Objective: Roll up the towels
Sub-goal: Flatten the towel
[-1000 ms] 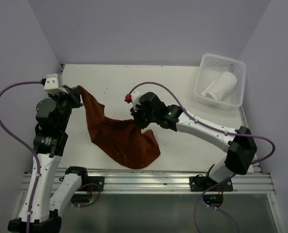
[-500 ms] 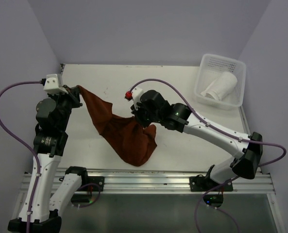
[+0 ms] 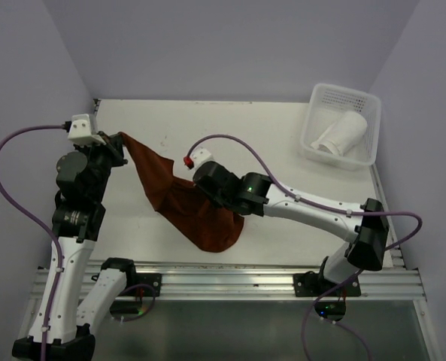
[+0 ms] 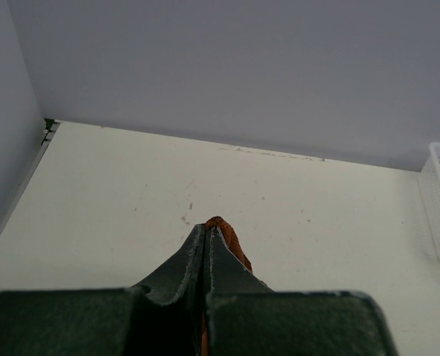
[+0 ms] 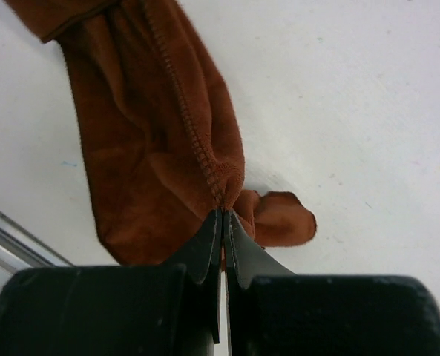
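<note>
The rust-brown towel (image 3: 183, 209) hangs bunched between my two grippers, its lower end resting on the table near the front edge. My left gripper (image 3: 120, 144) is shut on the towel's upper left corner, and a sliver of brown cloth (image 4: 233, 243) shows beside the closed fingertips (image 4: 208, 231). My right gripper (image 3: 210, 197) is shut on a stitched edge of the brown towel (image 5: 153, 148), pinched at the fingertips (image 5: 223, 216). The white towel (image 3: 341, 133) lies rolled inside the basket at the back right.
The white perforated basket (image 3: 371, 143) stands at the table's back right corner. Purple walls close in the left, back and right sides. A metal rail (image 3: 230, 280) runs along the near edge between the arm bases.
My right gripper has turned its edge of the brown towel while staying nearly in place, and the cloth has gathered into a narrower hanging bunch. The left gripper has stayed put.
</note>
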`<state>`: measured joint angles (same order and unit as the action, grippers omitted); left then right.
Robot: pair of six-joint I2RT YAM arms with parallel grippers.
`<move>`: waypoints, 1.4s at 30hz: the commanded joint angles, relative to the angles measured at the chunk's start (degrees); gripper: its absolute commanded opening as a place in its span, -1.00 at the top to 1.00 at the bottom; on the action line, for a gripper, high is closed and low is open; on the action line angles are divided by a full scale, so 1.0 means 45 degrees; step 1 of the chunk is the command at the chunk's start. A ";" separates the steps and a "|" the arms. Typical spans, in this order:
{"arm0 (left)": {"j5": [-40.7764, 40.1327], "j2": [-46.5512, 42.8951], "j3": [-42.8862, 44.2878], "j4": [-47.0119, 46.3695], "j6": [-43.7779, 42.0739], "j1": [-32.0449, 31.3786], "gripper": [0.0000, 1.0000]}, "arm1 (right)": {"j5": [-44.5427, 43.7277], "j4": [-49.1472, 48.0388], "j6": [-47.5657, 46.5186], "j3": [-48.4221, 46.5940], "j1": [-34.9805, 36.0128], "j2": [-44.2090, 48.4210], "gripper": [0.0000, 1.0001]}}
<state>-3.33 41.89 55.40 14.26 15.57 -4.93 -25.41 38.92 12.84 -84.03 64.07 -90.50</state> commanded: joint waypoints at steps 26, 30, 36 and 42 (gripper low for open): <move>-0.0138 -0.0089 -0.0298 -0.0728 -0.0160 -0.0018 1.00 | 0.7700 -0.4781 0.1110 0.2247 0.1485 -0.1942 0.03; -0.0099 -0.0129 -0.0337 -0.0728 -0.0160 -0.0018 1.00 | 0.6161 -0.4450 0.1326 0.2598 0.0705 -0.1296 0.06; -0.0099 -0.0207 -0.0416 -0.0669 -0.0160 -0.0018 1.00 | 0.4359 -0.3884 0.1600 0.3224 -0.1033 -0.0846 0.00; 0.0018 -0.0129 -0.0494 -0.0728 -0.0160 -0.0018 1.00 | 0.4180 -0.3316 0.2048 0.3652 -0.1914 -0.1177 -0.04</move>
<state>-3.31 41.60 53.54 14.26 15.55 -4.93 -5.15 22.46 20.01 -69.04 55.59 -95.98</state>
